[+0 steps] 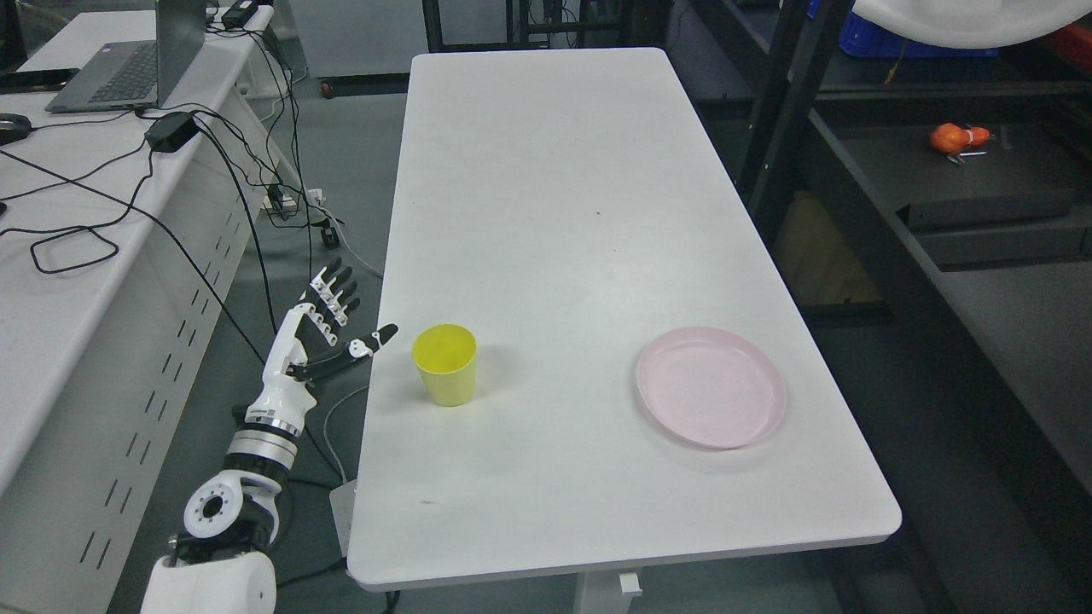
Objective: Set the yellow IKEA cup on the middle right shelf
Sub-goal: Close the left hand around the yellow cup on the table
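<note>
Left hand [328, 328] (fingers spread) beside cup [444, 364]

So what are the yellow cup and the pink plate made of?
The yellow cup looks like plastic: one solid colour, thin rim, smooth matte walls without sparkle. The pink plate seems plastic too, with an even pale colour and only a soft sheen along its raised rim. Neither shows the glassy shine of ceramic, though a picture alone can't prove it.

A yellow cup [444, 364] and a pale pink plate [711, 386] sit on a plain white table [546, 188].
</note>
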You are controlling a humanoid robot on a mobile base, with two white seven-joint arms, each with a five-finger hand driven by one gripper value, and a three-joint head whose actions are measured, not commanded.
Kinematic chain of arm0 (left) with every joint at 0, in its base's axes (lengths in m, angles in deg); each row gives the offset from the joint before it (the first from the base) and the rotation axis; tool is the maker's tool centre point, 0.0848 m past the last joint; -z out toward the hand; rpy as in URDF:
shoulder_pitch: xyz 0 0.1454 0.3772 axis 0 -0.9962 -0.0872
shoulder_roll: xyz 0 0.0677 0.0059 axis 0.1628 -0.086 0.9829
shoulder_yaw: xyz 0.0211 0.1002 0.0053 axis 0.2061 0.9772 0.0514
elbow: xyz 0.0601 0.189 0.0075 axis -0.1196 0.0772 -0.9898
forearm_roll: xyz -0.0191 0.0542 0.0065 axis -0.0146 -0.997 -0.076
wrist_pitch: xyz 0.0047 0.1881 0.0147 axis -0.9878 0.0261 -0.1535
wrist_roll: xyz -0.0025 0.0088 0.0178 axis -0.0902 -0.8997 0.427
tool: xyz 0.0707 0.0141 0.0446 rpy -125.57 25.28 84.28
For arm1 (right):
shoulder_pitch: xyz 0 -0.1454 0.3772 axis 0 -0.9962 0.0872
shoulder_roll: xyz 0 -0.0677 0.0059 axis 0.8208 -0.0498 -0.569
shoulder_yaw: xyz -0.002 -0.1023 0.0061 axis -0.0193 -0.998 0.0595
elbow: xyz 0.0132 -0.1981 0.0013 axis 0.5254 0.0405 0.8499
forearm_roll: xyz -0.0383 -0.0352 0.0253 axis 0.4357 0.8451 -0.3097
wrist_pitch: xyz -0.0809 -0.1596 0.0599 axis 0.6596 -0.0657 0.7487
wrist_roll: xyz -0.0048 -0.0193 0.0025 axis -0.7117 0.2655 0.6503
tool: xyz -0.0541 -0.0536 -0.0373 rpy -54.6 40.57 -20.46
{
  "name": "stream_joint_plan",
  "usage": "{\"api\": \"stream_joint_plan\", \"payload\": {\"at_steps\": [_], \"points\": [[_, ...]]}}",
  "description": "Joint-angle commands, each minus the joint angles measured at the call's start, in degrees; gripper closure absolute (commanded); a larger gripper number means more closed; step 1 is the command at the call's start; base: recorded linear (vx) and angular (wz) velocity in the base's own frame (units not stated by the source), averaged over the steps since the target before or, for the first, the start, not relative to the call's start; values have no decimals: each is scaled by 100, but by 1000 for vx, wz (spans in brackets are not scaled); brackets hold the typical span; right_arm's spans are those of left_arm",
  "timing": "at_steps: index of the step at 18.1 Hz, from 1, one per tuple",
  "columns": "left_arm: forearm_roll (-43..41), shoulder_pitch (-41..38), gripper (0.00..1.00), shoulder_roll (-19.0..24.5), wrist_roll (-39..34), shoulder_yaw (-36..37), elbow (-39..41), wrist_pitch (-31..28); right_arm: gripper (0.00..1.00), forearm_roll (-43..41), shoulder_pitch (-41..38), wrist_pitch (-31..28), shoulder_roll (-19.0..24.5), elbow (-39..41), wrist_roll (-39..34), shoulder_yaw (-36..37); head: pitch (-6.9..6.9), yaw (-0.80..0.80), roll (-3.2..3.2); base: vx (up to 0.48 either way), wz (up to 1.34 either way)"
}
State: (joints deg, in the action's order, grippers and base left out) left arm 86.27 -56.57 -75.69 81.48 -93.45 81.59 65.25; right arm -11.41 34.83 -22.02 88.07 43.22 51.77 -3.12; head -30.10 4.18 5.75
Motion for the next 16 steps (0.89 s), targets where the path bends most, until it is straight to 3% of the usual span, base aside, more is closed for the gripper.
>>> {"api": "stream_joint_plan", "payload": {"at_steps": [1, 12, 16], "points": [[-240, 187, 1, 3, 345, 785, -796, 106, 1, -141, -79, -2, -100, 0, 5, -97, 0, 0, 0, 0, 0], [-248, 152, 2, -85, 478, 1708, -857, 88, 1, -141, -79, -2, -100, 0, 5, -97, 0, 0, 0, 0, 0], [-248, 152, 15, -120, 478, 1639, -1165, 79, 1, -141, -79, -2, -100, 0, 5, -97, 0, 0, 0, 0, 0]]}}
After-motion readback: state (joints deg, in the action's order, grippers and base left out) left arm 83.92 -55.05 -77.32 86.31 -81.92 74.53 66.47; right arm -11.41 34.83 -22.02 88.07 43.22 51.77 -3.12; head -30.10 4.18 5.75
